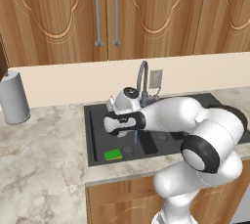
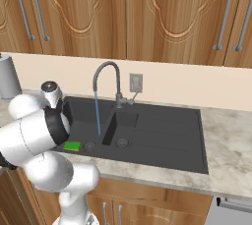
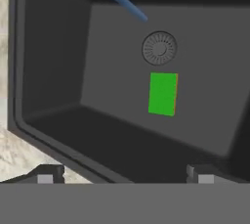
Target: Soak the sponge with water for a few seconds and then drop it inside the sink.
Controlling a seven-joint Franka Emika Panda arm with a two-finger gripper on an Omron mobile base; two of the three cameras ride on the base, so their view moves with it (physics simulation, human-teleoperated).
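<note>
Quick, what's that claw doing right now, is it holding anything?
Claw: open and empty, above the sink; the sponge lies loose on the basin floor beside the drain.

Bright green sponge [image 3: 162, 94] with an orange-yellow edge; matte dark grey sink [image 2: 162, 135]; light-blue water [image 2: 97, 113]; beige marbled surface [image 1: 39, 169]; brown wooden cabinets [image 2: 147, 13].

The marble worktop [image 1: 44, 159] carries a grey canister [image 1: 13, 97] at the frame's left and the dark sink [image 2: 162, 143] at centre.
</note>
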